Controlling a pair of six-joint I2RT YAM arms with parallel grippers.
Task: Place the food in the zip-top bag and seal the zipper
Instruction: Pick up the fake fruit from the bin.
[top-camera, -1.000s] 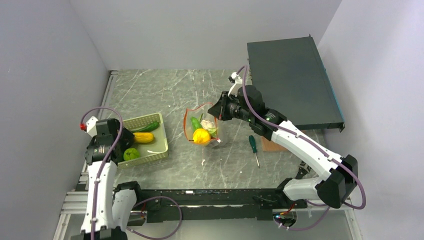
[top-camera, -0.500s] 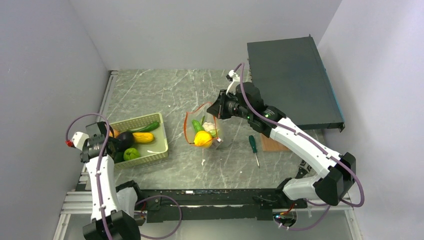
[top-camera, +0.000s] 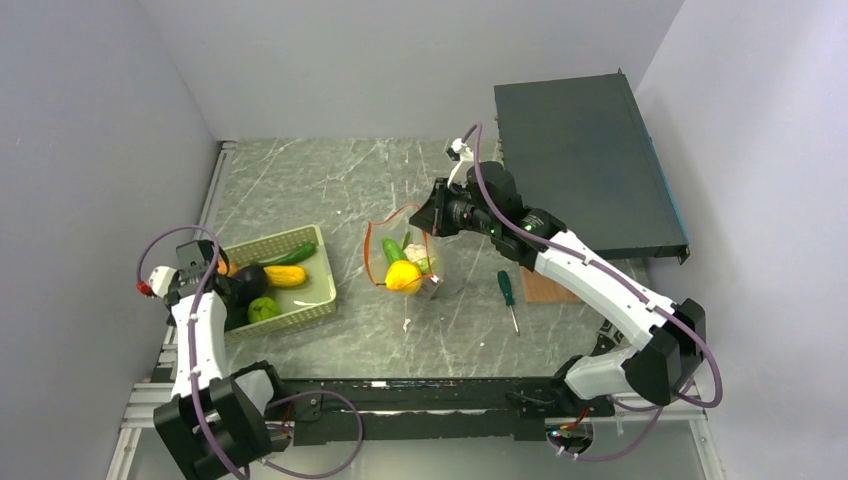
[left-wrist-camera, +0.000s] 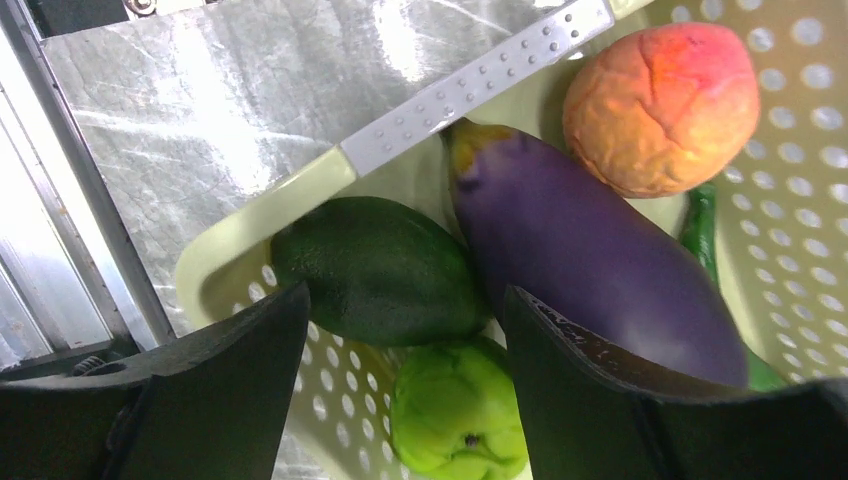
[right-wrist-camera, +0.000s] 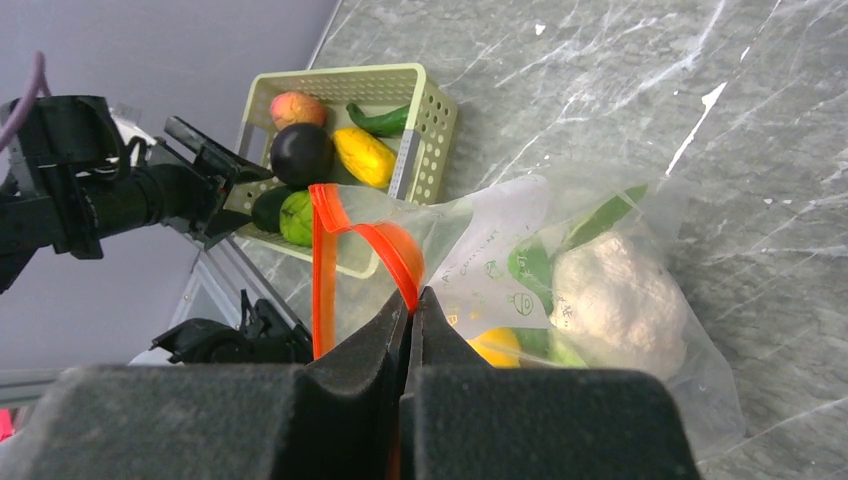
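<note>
L end effector (left-wrist-camera: 405, 310): jaws apart, nothing held, astride dark fruit (left-wrist-camera: 380, 265) in basket (left-wrist-camera: 240, 225), near left; eggplant (left-wrist-camera: 590, 270) touching it may block a jaw. R end effector (right-wrist-camera: 412, 300) clamps bag (right-wrist-camera: 480, 250) by zipper (right-wrist-camera: 322, 260), mid surface; strip could slip.

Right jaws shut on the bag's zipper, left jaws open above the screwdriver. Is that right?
No. The left jaws stand open above the basket, either side of a dark green fruit, as the left wrist view shows; the screwdriver lies far off, right of the bag. The right jaws are indeed shut on the bag's zipper.
</note>
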